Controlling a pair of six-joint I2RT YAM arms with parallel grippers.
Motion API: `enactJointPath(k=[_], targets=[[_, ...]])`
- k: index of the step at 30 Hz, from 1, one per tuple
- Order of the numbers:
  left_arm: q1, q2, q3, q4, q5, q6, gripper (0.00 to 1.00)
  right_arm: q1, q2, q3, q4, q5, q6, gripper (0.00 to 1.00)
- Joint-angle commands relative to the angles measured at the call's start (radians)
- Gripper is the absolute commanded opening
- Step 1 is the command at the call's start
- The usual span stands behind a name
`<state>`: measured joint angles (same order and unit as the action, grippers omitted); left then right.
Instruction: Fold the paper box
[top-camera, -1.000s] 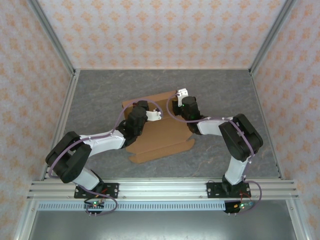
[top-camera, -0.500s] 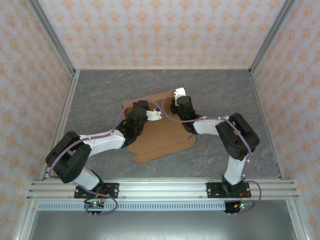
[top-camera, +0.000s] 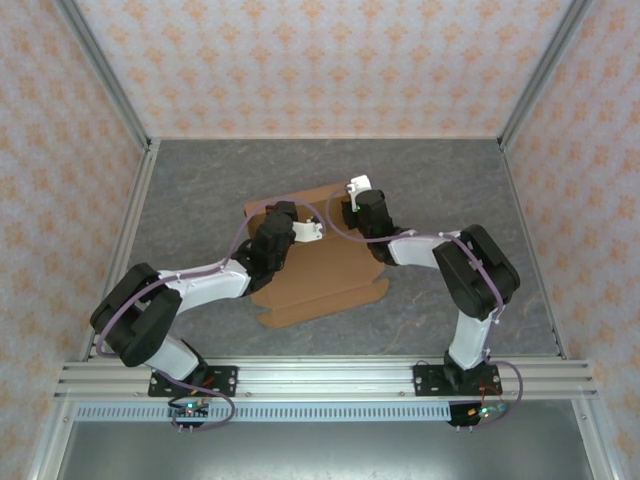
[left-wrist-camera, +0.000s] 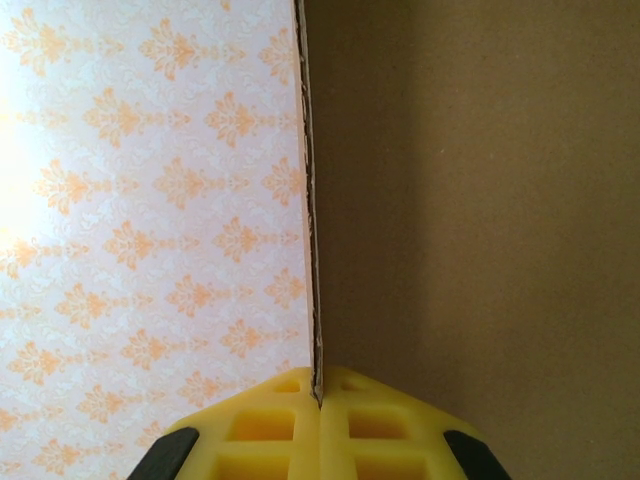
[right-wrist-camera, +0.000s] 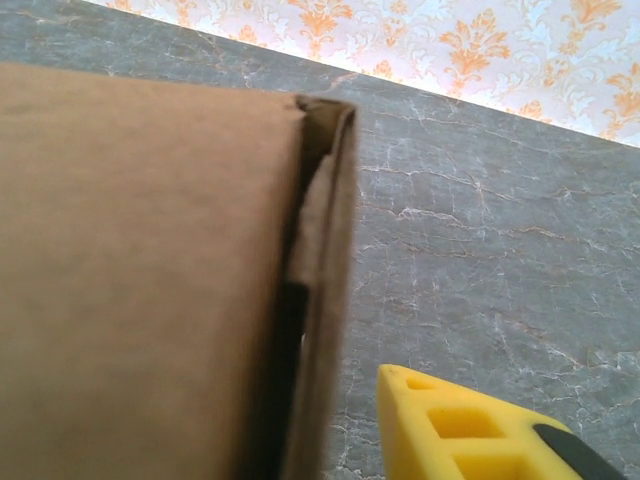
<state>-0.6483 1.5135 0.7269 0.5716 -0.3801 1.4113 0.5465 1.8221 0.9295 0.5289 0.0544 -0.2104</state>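
**Top view**
- Box: brown cardboard, near the middle of the grey tabletop, slightly left of centre. Its long sides run aslant, and a narrow flap lies along the near edge.
- Left hand: reaches in over the box's left part, with the arm lying across the cardboard. Its grip cannot be read from here.
- Right hand: at the box's far right corner, with the forearm crossing the right edge. The gap between the fingers cannot be told from this height.
- Walls: pale paper with an orange motif, on three sides.

**Left wrist view**
- Left hand: the yellow fingers are pressed together on a thin cardboard edge, which rises straight up from between them. It is clamped on the box.
- Box: a plain brown panel taking up the right half. Wall is on the left.

**Right wrist view**
- Box: a broad panel on the left. Its right side is folded over into a doubled wall, with a dark slit between the layers.
- Right hand: one yellow finger shows at lower right, just beside that wall but apart from it, over bare tabletop. The other finger is hidden. The hand is parted and holds nothing.
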Motion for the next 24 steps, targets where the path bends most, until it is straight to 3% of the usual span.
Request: enactJointPath(k=[1, 11, 24], targets=[[-0.011, -0.026, 0.031, -0.025, -0.015, -0.016, 0.0, -0.015, -0.036, -0.013, -0.023, -0.039, 0.025, 0.36], [-0.011, -0.021, 0.04, -0.028, -0.031, -0.008, 0.0, -0.038, -0.068, -0.082, -0.01, -0.01, 0.041, 0.46], [-0.01, -0.002, 0.064, -0.032, -0.063, -0.007, 0.0, -0.072, -0.134, -0.13, -0.036, -0.153, 0.072, 0.58]])
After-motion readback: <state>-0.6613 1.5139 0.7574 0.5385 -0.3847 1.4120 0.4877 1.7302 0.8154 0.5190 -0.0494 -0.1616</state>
